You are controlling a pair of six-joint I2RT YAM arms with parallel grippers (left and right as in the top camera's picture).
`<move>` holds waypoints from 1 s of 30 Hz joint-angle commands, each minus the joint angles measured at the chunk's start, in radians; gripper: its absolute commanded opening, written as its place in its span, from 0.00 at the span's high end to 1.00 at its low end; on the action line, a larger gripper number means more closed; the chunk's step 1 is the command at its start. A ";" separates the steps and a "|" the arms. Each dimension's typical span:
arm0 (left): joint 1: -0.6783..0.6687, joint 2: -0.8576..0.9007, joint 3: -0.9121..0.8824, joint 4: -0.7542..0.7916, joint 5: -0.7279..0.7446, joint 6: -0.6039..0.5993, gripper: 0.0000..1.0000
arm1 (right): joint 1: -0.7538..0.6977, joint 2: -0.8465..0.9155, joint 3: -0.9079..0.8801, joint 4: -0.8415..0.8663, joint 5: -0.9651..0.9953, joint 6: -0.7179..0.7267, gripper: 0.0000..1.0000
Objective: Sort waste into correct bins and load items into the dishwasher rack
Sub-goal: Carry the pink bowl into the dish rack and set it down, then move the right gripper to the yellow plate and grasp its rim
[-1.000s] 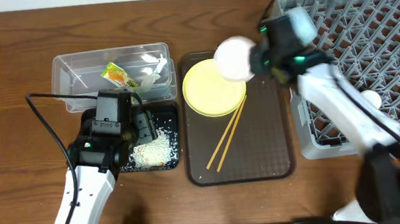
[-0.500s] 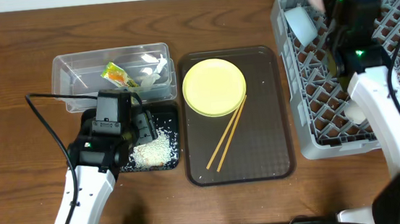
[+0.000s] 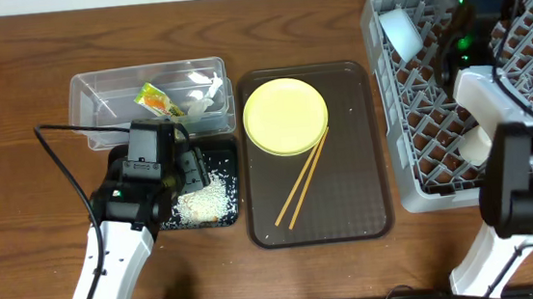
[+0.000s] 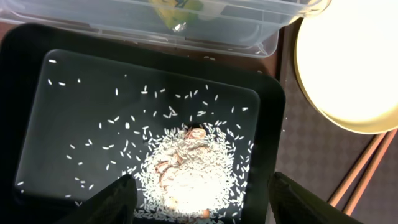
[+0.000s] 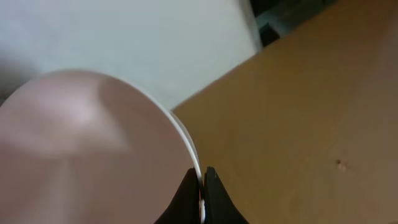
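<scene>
My left gripper (image 4: pixel 199 205) hangs open over the black tray (image 4: pixel 31 74), above a heap of white rice scraps (image 4: pixel 186 168). The clear tub (image 3: pixel 107 96) behind it holds the green-yellow wrapper (image 3: pixel 154 100) and a white plastic scrap (image 3: pixel 202 99). A yellow plate (image 3: pixel 286 116) and two chopsticks (image 3: pixel 303 178) lie on the brown tray (image 3: pixel 348 200). My right gripper (image 5: pixel 203 186) is shut on the rim of the white bowl (image 5: pixel 81 149), held up at the far edge of the grey rack (image 3: pixel 531 78). In the rack sit a light blue bowl (image 3: pixel 399 31) and a white cup (image 3: pixel 474 146).
A black cable (image 3: pixel 62 129) loops from the left arm across the table beside the tub. The wooden table edge (image 5: pixel 311 124) and a pale wall show past the held bowl.
The right arm has carried the white bowl from above the yellow plate rightward to the far edge of the rack. The left arm has stayed still.
</scene>
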 commanded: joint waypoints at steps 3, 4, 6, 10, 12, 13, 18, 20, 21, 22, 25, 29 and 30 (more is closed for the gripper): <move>0.003 0.002 0.011 -0.002 -0.008 -0.005 0.30 | -0.001 0.082 0.001 0.011 0.020 -0.013 0.99; 0.003 0.005 0.011 -0.002 -0.008 -0.005 0.30 | 0.003 0.093 0.001 0.008 0.021 0.008 0.99; 0.003 0.013 0.011 -0.001 -0.008 -0.005 0.30 | 0.014 0.111 0.001 -0.013 0.021 0.043 0.99; 0.003 0.034 0.011 -0.001 -0.005 -0.005 0.30 | 0.032 0.126 0.001 -0.085 0.022 0.113 0.99; 0.003 0.047 0.011 -0.002 -0.005 -0.005 0.30 | 0.044 0.126 0.001 -0.135 0.038 0.180 0.99; 0.003 0.050 0.011 -0.002 -0.005 -0.005 0.30 | 0.051 0.126 0.001 -0.146 0.061 0.223 0.99; 0.003 0.051 0.011 0.006 -0.005 -0.005 0.30 | 0.086 0.100 0.001 -0.289 0.097 0.459 0.99; 0.003 0.051 0.011 0.006 -0.005 -0.005 0.30 | 0.094 0.071 0.001 -0.359 0.096 0.533 0.99; 0.003 0.051 0.011 0.006 -0.005 -0.005 0.30 | 0.097 0.051 0.001 -0.396 0.095 0.571 0.99; 0.003 0.051 0.011 0.006 -0.005 -0.005 0.30 | 0.098 0.032 0.001 -0.428 0.093 0.597 0.99; 0.003 0.051 0.011 0.006 -0.006 -0.005 0.30 | 0.100 -0.050 0.001 -0.549 0.044 0.653 0.94; 0.003 0.051 0.011 0.009 -0.013 0.000 0.30 | 0.106 -0.182 0.001 -0.758 -0.148 0.717 0.71; 0.003 0.051 0.011 0.010 -0.019 0.008 0.30 | 0.113 -0.213 0.001 -0.814 -0.212 0.732 0.60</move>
